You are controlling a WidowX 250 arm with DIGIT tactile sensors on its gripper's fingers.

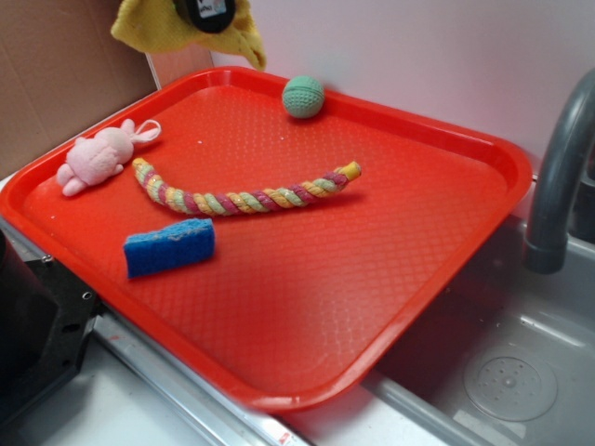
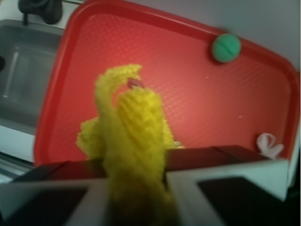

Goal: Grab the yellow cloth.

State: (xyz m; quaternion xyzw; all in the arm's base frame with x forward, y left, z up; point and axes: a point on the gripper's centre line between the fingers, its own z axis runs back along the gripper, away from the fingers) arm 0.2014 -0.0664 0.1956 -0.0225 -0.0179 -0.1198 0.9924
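Observation:
The yellow cloth (image 1: 158, 28) hangs at the top of the exterior view, high above the back left of the red tray (image 1: 400, 251). My gripper (image 1: 206, 13) is shut on it; only its dark tip shows there. In the wrist view the cloth (image 2: 134, 136) is pinched between my two jaws and droops down over the tray (image 2: 155, 56), with my gripper (image 2: 137, 188) closed around its upper part.
On the tray lie a green ball (image 1: 303, 96), a braided rope of yellow, pink and green (image 1: 244, 193), a blue sponge (image 1: 169, 246) and a pink plush bunny (image 1: 100, 155). A grey faucet (image 1: 556, 177) and a metal sink (image 1: 507, 372) are at the right.

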